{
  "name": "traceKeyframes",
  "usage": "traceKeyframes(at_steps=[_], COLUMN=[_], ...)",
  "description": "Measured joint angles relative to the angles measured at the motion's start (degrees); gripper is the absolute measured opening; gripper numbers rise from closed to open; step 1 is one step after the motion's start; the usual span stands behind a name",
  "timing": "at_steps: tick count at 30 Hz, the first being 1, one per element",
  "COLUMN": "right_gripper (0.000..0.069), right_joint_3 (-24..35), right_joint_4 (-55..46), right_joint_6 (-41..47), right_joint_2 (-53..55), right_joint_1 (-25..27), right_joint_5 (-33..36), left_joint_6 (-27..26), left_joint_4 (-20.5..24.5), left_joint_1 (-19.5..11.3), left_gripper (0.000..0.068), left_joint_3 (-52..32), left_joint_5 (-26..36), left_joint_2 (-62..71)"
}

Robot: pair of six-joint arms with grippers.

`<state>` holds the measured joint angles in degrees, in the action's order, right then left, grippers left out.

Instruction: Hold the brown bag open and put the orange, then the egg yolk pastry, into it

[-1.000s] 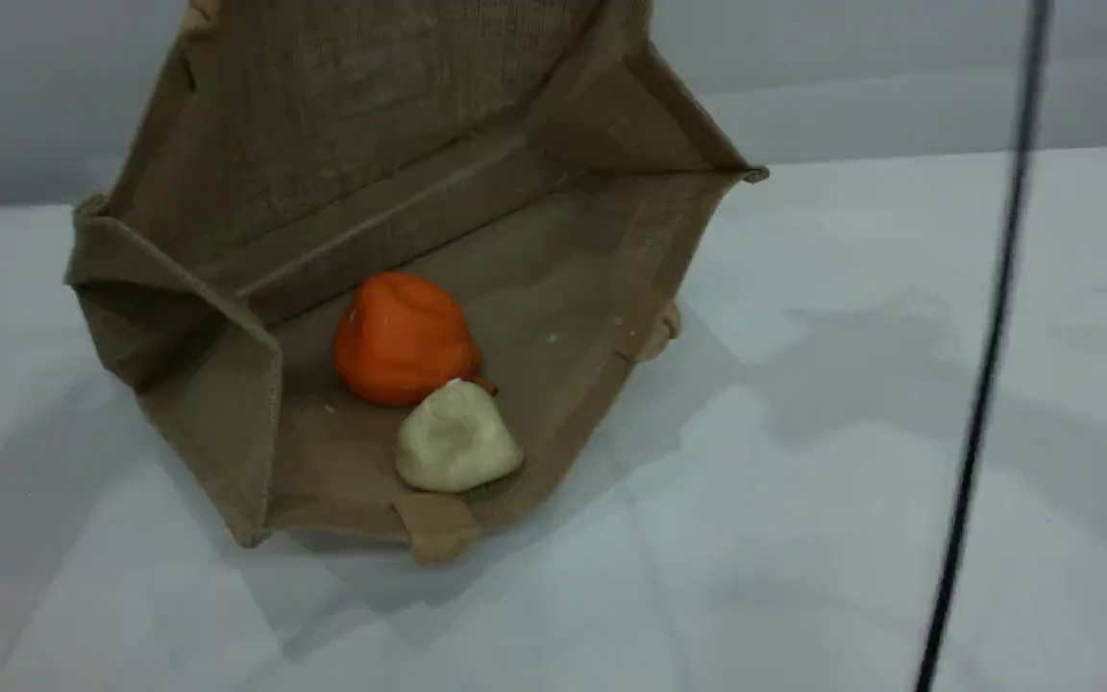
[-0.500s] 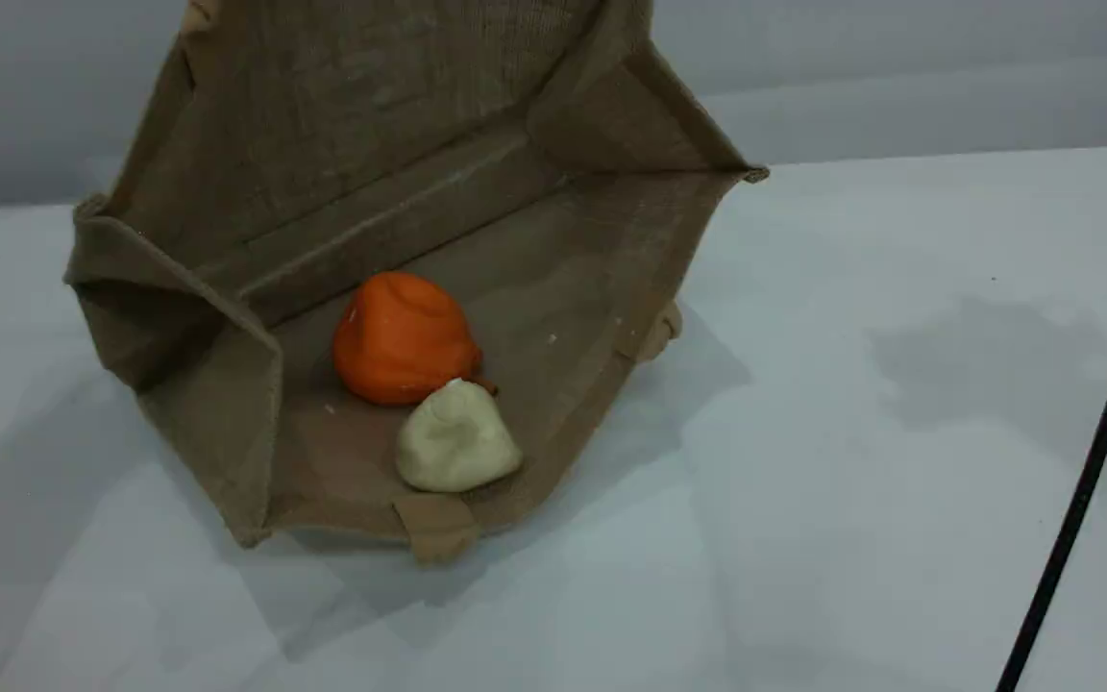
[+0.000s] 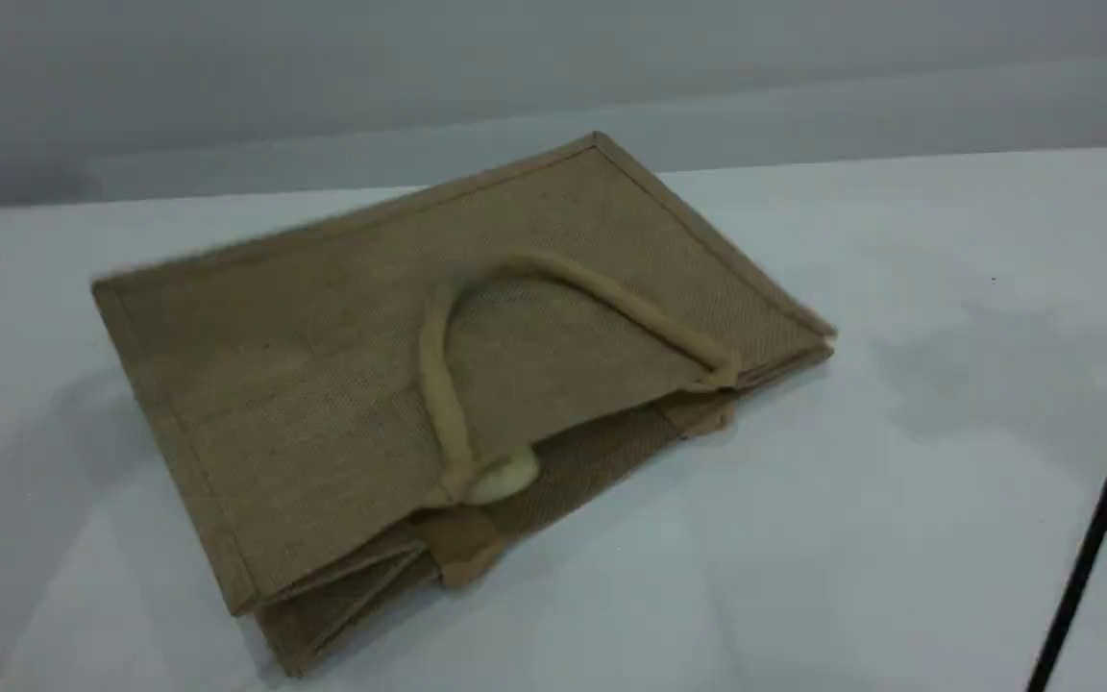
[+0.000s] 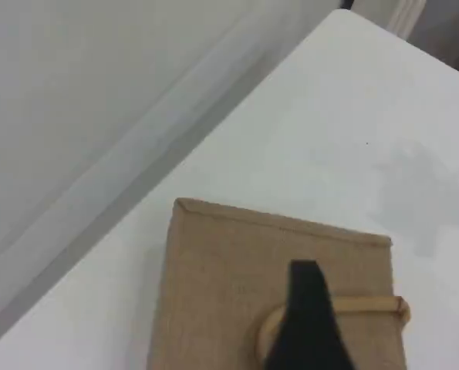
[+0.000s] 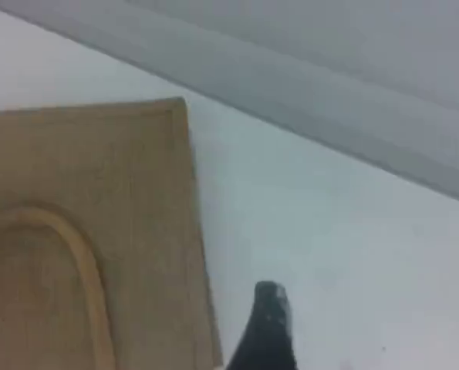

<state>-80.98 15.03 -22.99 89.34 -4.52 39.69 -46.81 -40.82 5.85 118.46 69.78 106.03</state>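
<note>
Now the bag (image 3: 323, 384) lies collapsed flat on the white worktop (image 3: 899, 432), its mouth toward 5 o'clock in the scene view. One loop handle (image 3: 438, 384) rests on its upper panel. A pale sliver of the pastry (image 3: 505, 476) peeks out at the mouth edge; the orange is hidden. My left end effector (image 4: 306, 324) hangs above the bag, grip unreadable. My right end effector (image 5: 266, 327) sits beside the bag's edge over bare worktop, fingers apart, holding nothing.
</note>
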Motion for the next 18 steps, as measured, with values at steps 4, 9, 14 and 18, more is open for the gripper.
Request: traceKeyframes(at_steps=[4,9,14,18], right_gripper=[0.0555,0.0555,0.0554,0.0554], right_joint_3=[0.00,0.00,0.00,0.00], right_joint_4=[0.00,0.00,0.00,0.05], right_joint_6=[0.00,0.00,0.00,1.54], right_joint_2=[-2.85,-7.86,-14.68,-21.03], right_joint_1=[0.00,0.00,0.00,0.00], right_joint_5=[1.65,5.89,10.54,14.61], left_joint_6=[4.26,9.89,16.22,24.09], left_joint_4=[0.68,6.45,16.73,23.68], left_joint_1=[0.00,0.00,0.00,-0.05], left_gripper=[0.0482,0.0482,0.0482,0.0482], left_joint_3=[0.00,0.00,0.00,0.00], left_joint_5=[0.21,0.21,0.28,0.36], left_joint_2=[-0.51,-4.44,-10.60,-15.96])
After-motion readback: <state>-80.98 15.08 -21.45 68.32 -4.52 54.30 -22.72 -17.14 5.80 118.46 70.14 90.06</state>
